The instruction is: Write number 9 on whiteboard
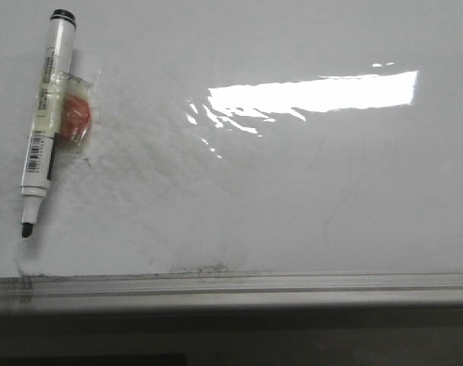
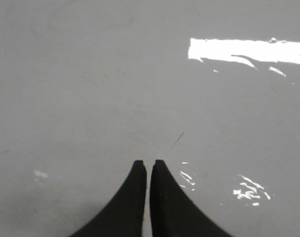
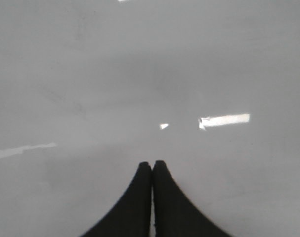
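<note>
The whiteboard (image 1: 307,198) fills the front view, glossy white with faint grey smudges and a bright glare patch. No black number 9 shows on it. A white marker (image 1: 46,122) with a black end cap and bare black tip lies at the board's left, tip toward the near rail, with a red round piece (image 1: 73,118) taped to its side. Neither gripper shows in the front view. My left gripper (image 2: 149,163) is shut and empty over bare board in the left wrist view. My right gripper (image 3: 152,163) is shut and empty over bare board in the right wrist view.
A grey metal edge rail (image 1: 231,286) runs along the board's near edge, with dark marker smears near its left end (image 1: 17,284). A short thin dark stroke (image 2: 177,140) lies on the board just ahead of the left fingers.
</note>
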Tool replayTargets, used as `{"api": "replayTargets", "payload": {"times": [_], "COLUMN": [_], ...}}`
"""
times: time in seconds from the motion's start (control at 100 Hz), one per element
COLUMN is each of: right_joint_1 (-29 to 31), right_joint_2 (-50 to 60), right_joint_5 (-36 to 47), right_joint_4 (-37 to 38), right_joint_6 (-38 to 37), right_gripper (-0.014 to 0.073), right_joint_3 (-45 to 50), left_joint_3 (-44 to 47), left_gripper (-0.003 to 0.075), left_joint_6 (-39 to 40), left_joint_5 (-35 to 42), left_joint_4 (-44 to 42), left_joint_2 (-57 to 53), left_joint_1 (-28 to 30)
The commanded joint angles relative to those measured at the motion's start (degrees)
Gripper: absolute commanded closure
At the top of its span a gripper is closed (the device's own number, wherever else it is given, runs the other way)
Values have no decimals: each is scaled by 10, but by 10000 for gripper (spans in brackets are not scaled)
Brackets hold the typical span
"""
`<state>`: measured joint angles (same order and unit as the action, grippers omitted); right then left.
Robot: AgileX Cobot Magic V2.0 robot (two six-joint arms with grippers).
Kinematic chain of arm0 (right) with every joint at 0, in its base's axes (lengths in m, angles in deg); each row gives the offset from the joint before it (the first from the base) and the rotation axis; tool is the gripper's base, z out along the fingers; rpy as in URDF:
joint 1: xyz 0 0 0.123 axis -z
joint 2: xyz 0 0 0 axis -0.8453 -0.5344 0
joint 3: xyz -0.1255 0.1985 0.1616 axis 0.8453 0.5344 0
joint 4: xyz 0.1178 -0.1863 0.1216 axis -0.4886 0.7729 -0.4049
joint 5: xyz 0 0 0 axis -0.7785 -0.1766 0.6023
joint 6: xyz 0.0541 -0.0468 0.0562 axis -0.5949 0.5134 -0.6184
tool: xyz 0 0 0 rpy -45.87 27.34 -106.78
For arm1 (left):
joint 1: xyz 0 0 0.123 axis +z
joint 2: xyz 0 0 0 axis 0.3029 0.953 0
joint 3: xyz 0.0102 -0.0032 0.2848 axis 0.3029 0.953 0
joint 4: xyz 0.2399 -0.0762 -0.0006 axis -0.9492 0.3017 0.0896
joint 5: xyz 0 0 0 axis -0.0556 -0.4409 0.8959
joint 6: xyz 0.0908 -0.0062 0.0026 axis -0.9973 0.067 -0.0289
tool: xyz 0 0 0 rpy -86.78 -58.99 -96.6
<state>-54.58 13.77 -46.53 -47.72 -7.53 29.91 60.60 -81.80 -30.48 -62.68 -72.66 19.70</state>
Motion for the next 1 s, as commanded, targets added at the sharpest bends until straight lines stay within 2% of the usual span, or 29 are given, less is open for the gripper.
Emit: {"api": "replayTargets", "payload": {"times": [0.0, 0.04, 0.14, 0.21, 0.35, 0.46, 0.55, 0.67, 0.99], "right_joint_1": [-1, -1, -1, -1, -1, -1, -1, -1, -1], "right_joint_2": [-11, -11, -11, -11, -11, -11, -11, -11, -11], "right_joint_5": [55, 57, 57, 57, 57, 57, 57, 56, 54], "right_joint_4": [-3, -3, -3, -3, -3, -3, -3, -3, -3], "right_joint_6": [0, 0, 0, 0, 0, 0, 0, 0, 0], "right_gripper": [657, 657, 657, 657, 657, 657, 657, 657, 657], "right_joint_3": [-21, -21, -21, -21, -21, -21, -21, -21, -21], "left_joint_3": [-21, -21, -21, -21, -17, -18, -19, -23, -23], "left_gripper": [655, 589, 360, 284, 280, 280, 280, 280, 281], "left_joint_6": [3, 3, 3, 3, 3, 3, 3, 3, 3], "left_joint_5": [46, 56, 85, 107, 151, 188, 218, 225, 233], "left_joint_4": [1, 1, 1, 7, 52, 5, -4, -4, -4], "left_joint_2": [12, 12, 12, 12, 13, 29, 49, 76, 194], "left_joint_1": [-1, -1, -1, -1, -1, -10, -43, -123, -393]}}
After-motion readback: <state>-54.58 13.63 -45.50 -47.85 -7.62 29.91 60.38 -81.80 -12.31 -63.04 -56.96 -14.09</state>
